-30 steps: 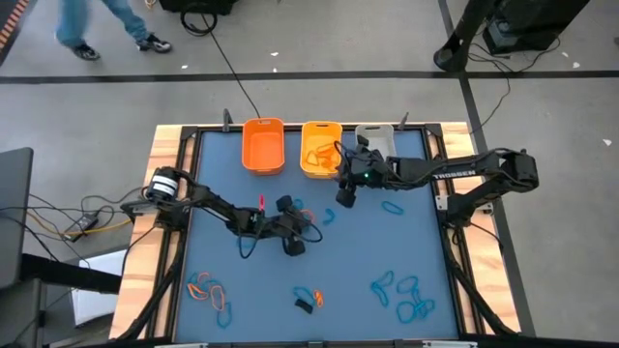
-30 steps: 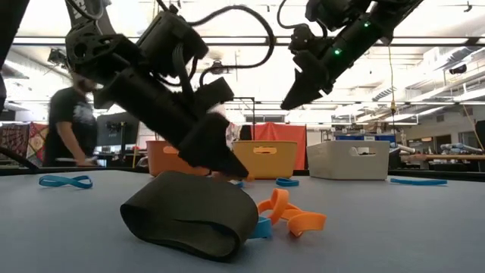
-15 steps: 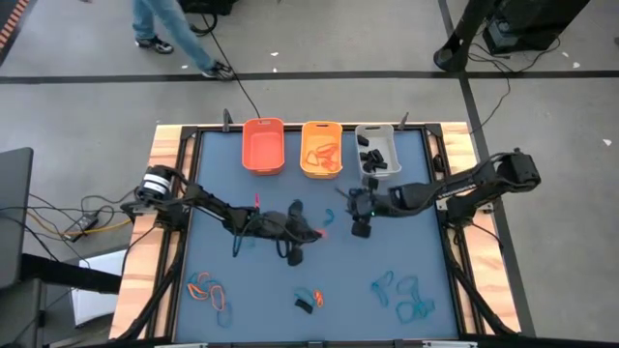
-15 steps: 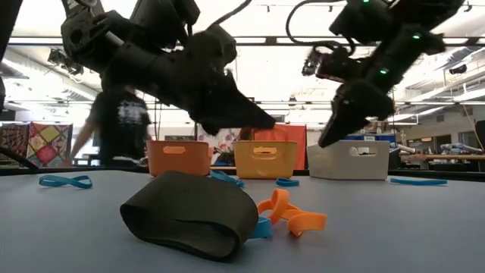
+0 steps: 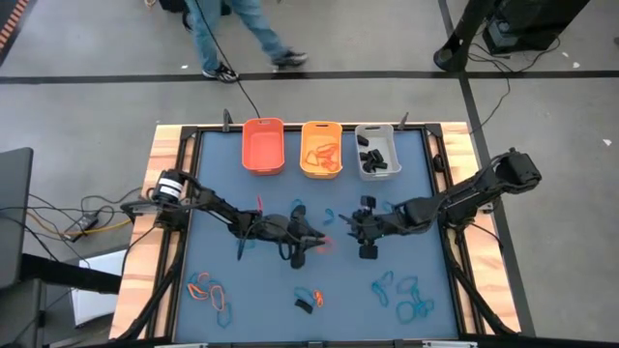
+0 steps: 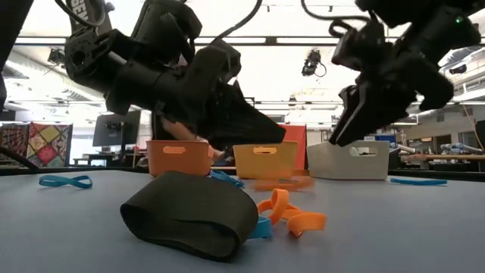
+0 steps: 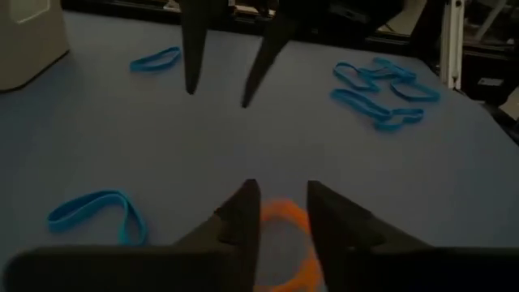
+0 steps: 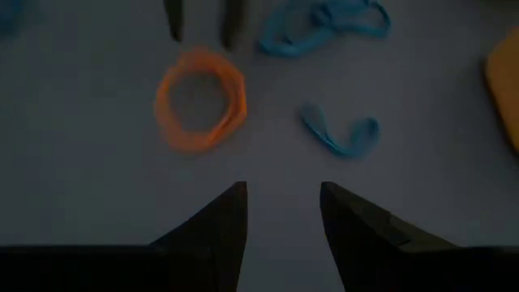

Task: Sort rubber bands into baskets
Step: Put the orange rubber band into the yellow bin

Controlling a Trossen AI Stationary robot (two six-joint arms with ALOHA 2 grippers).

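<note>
An orange rubber band [image 8: 200, 99] lies on the blue table between my two grippers and looks blurred; it also shows in the high view [image 5: 325, 242]. My left gripper [image 5: 311, 242] is open at the table's middle, with its tips just short of this band [image 7: 284, 227]. My right gripper [image 5: 360, 238] is open and empty, facing it from the right [image 8: 280, 203]. Orange [image 5: 263, 145], yellow-orange [image 5: 321, 164] and grey-white [image 5: 360, 155] baskets stand in a row at the far edge. The yellow-orange one holds orange bands and the grey-white one black ones.
Blue bands lie near the middle [image 5: 295, 210] and in a cluster at the near right [image 5: 406, 295]. Mixed bands lie at the near left [image 5: 208, 290]. A black band [image 6: 189, 212] and orange bands [image 6: 292, 216] lie near the front edge. A person walks beyond the table's far side.
My right gripper has come from beside the yellow-orange basket toward the near edge and down to the table's middle. My left gripper has shifted a little toward the right and tipped from pointing slantwise down to nearly level.
</note>
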